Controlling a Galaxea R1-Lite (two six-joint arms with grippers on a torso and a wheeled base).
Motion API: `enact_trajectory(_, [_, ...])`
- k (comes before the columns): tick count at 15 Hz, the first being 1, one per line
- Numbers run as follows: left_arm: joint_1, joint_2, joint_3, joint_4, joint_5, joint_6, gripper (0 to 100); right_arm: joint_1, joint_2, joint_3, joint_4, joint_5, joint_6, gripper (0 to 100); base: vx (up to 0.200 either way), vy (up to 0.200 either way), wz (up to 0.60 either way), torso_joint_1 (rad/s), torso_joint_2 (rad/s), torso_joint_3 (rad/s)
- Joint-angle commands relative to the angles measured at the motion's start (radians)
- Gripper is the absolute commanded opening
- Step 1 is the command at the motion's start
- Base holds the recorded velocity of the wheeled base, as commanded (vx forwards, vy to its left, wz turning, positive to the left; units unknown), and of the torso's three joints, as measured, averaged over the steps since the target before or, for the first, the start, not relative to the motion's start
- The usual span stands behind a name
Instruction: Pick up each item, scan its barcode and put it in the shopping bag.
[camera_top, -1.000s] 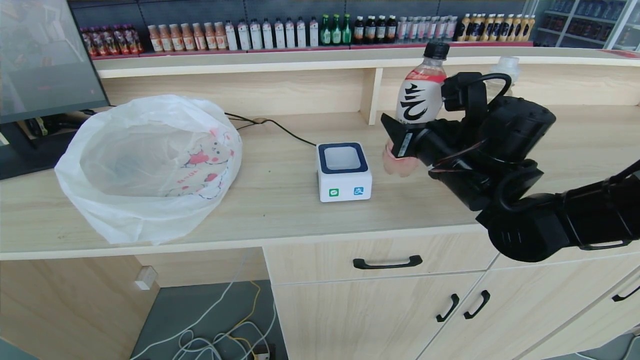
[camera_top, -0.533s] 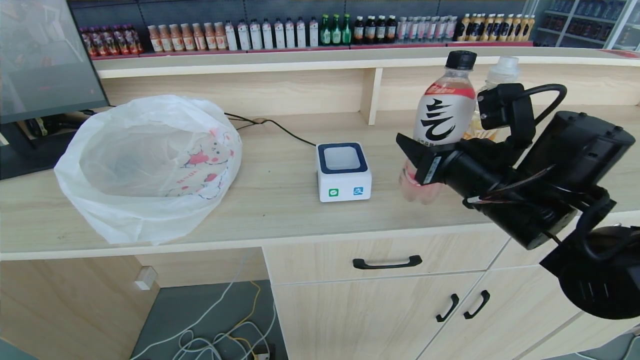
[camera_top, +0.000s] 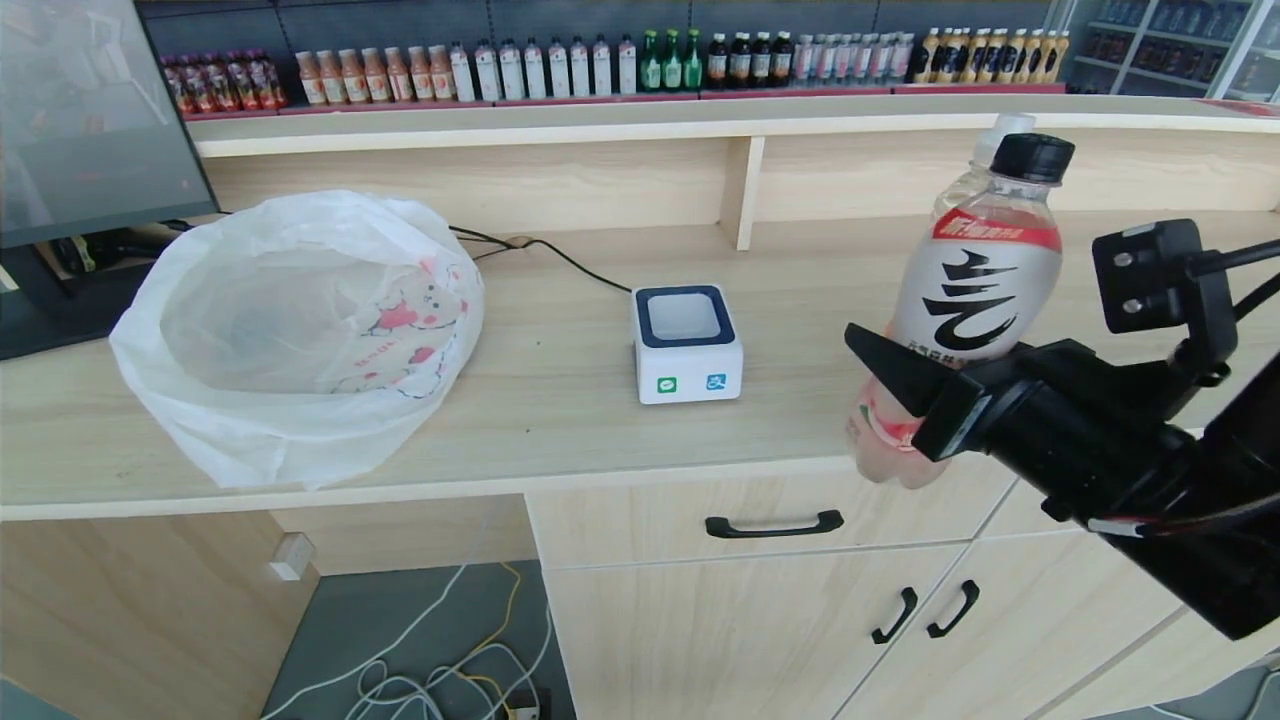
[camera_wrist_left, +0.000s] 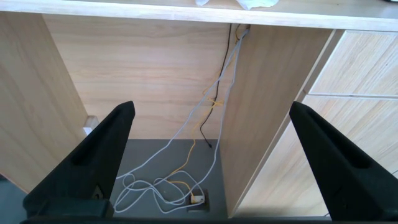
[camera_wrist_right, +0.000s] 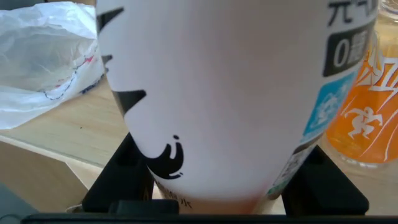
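My right gripper (camera_top: 925, 400) is shut on a drink bottle (camera_top: 975, 290) with a white label, black cap and pinkish liquid, held upright in the air over the counter's front edge, right of the scanner. The same bottle's white label (camera_wrist_right: 230, 93) fills the right wrist view between the dark fingers (camera_wrist_right: 118, 180). The white scanner box (camera_top: 687, 343) with a blue-rimmed window sits mid-counter. The open white shopping bag (camera_top: 300, 330) rests on the counter's left part. My left gripper (camera_wrist_left: 211, 168) hangs open in front of the counter, above its height, facing the floor cables.
A second bottle with orange liquid (camera_wrist_right: 367, 112) stands on the counter behind the held one, its white cap (camera_top: 1003, 128) peeking out. A monitor (camera_top: 90, 110) stands at the far left. A black cable (camera_top: 545, 250) runs to the scanner. Drawers with black handles (camera_top: 773, 524) lie below.
My right arm has carried the bottle to the right and toward the counter's front edge, away from the scanner. The bag and scanner have not moved.
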Motion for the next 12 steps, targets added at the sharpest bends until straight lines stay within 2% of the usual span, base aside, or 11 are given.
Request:
enact_trajectory(1, [0.001, 0.0, 0.0, 0.0, 0.0, 0.0, 100, 0.007, -0.077, 0.067, -0.017, 0.001, 0.018, 0, 0.0, 0.0, 0.0, 0.0, 0.0, 0.0])
enact_trajectory(4, [0.001, 0.0, 0.0, 0.0, 0.0, 0.0, 100, 0.044, -0.12, 0.093, -0.023, 0.001, 0.015, 0, 0.0, 0.0, 0.0, 0.0, 0.0, 0.0])
enact_trajectory(10, [0.001, 0.0, 0.0, 0.0, 0.0, 0.0, 100, 0.212, -0.162, 0.133, -0.025, 0.005, -0.175, 0, 0.0, 0.0, 0.0, 0.0, 0.0, 0.0])
enact_trajectory(12, [0.001, 0.0, 0.0, 0.0, 0.0, 0.0, 100, 0.217, -0.163, 0.14, -0.025, 0.005, -0.187, 0, 0.0, 0.0, 0.0, 0.0, 0.0, 0.0])
